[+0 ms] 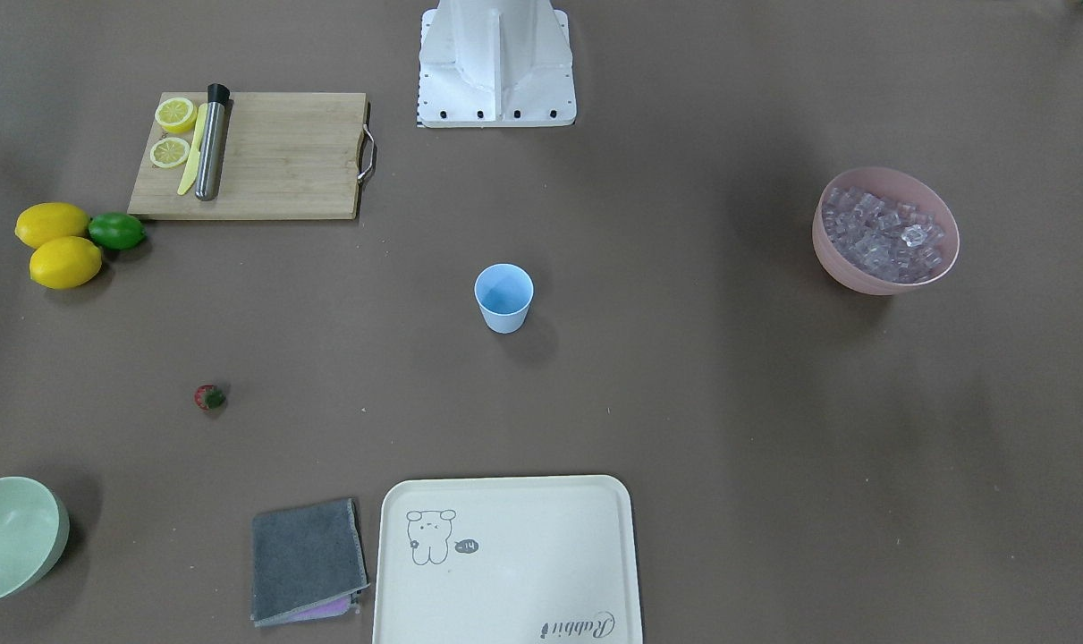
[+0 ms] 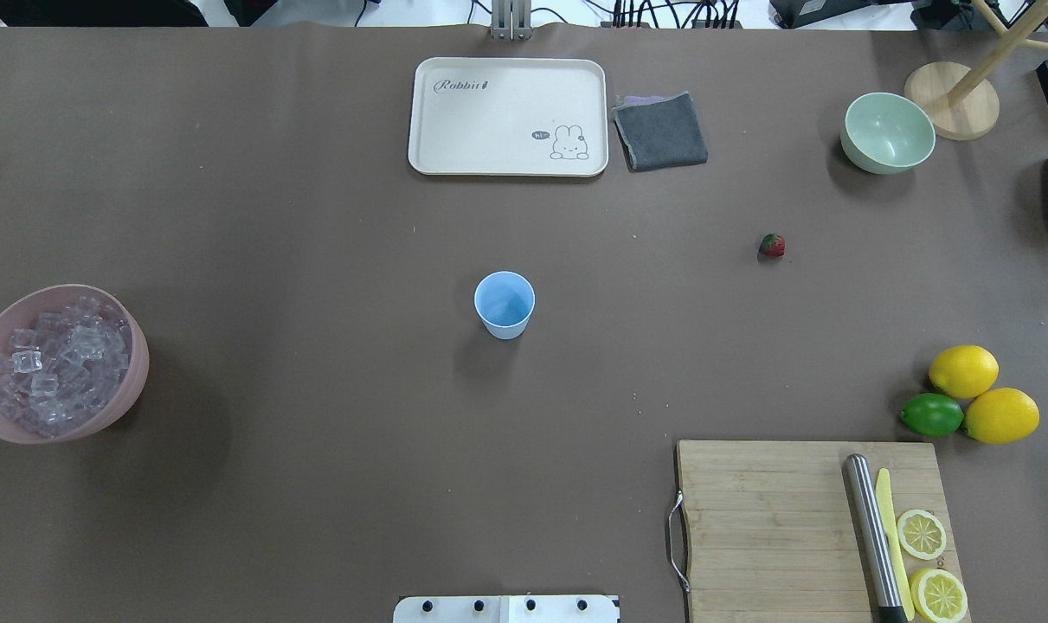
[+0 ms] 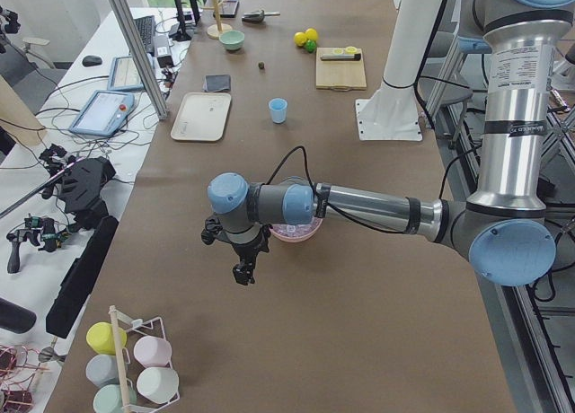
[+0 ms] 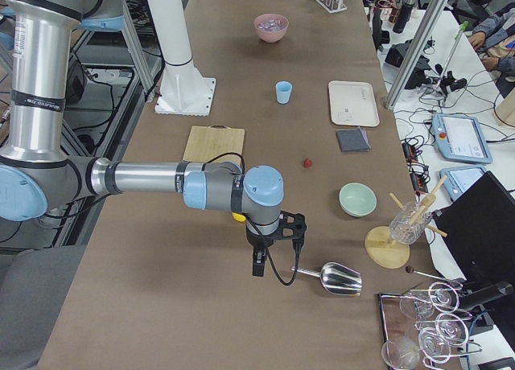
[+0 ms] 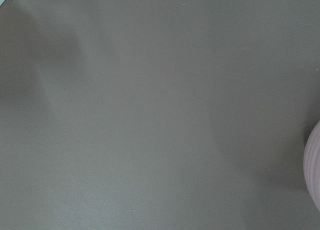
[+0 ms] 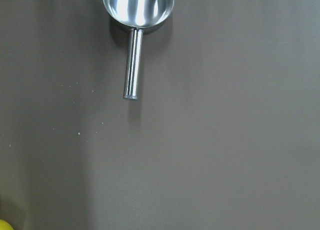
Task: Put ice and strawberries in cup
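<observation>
1. Jaws, both arms: they are wide open.
2. Pink bowl point(image 2: 138, 381), far left, heaped with ice point(image 2: 56, 363): cubes could scatter when you dig in.
3. Cup point(image 2: 504, 305), upright at the centre of the tabletop point(image 2: 316, 216): your nudge could tip it.
4. Strawberry point(image 2: 772, 245), right of the cup and well apart: it may roll away.

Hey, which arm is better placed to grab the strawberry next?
Right. The strawberry lies to the robot's right of the cup, where the right tool hangs; the left tool is by the pink bowl at the opposite end.
</observation>
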You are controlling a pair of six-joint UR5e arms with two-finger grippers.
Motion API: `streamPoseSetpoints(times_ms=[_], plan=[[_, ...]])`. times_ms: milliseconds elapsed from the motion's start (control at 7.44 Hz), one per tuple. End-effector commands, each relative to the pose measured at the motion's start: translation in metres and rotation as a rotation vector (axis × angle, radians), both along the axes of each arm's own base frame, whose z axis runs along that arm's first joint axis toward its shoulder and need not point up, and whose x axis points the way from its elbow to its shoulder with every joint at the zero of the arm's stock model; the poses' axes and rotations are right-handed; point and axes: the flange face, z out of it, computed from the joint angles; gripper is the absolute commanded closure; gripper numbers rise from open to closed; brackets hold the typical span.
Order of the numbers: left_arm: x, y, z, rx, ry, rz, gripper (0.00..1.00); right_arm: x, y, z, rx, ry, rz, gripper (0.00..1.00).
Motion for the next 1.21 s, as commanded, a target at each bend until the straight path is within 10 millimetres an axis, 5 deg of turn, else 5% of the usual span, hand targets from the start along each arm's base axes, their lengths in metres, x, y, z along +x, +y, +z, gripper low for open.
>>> streamPoseSetpoints(times_ms=[0, 403, 1075], plan=[[0.0, 0.001, 0.0, -0.001, 0.0, 0.0, 0.02, 0.0, 0.0, -0.002, 0.008, 0.003, -0.005, 0.0], [0.0, 0.003, 0.002, -0.003, 0.001, 0.001, 0.02, -0.002, -0.002, -0.01, 0.022, -0.019, -0.003, 0.0], [0.0, -0.004, -0.006, 0.012, 0.001, 0.001, 0.02, 0.0, -0.021, -0.052, 0.105, -0.014, 0.01, 0.0]])
